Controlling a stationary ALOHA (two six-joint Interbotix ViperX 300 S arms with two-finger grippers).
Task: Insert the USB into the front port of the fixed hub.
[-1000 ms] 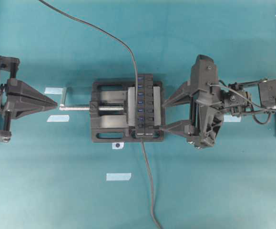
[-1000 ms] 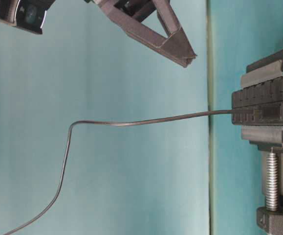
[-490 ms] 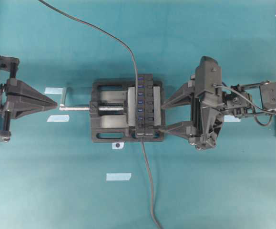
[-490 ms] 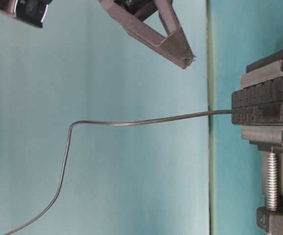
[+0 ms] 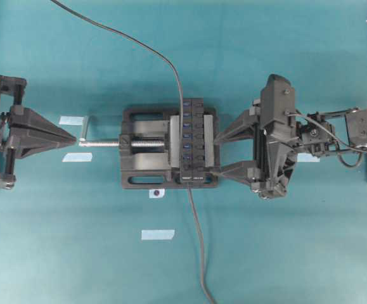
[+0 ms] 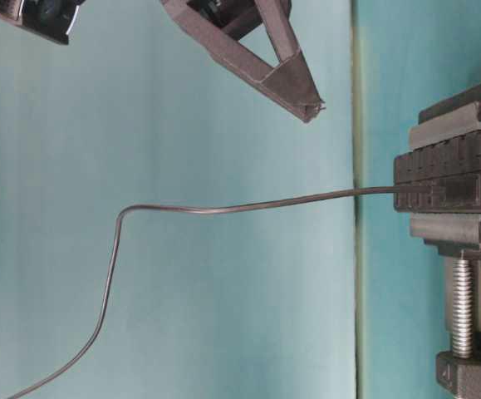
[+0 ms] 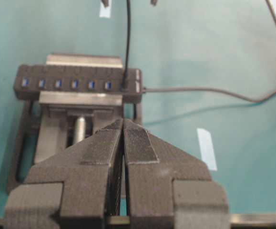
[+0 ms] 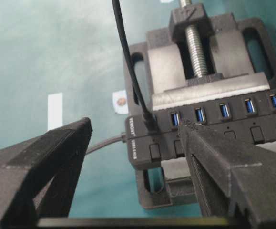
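Note:
The fixed hub (image 5: 193, 140) is a narrow black bar with blue slots, clamped upright in a vise. The USB (image 8: 150, 122) sits plugged into the slot nearest the hub's lettered end, and its thin cable (image 5: 139, 44) rises away toward the back left. My right gripper (image 5: 215, 154) is open, its fingers straddling that end of the hub (image 8: 214, 129) without touching the plug. Far to the left, my left gripper (image 5: 75, 139) is shut on nothing, pointing at the vise screw. In the left wrist view the shut gripper (image 7: 123, 121) faces the hub (image 7: 76, 86).
The black vise (image 5: 146, 149) with a silver screw (image 5: 104, 143) holds the hub at mid-table. The hub's own cable (image 5: 198, 240) runs to the front edge. Pale tape strips (image 5: 157, 234) lie on the teal mat, two of them by the left gripper (image 5: 71, 120).
The open right gripper has barely moved. The left gripper, plug and cable have not moved.

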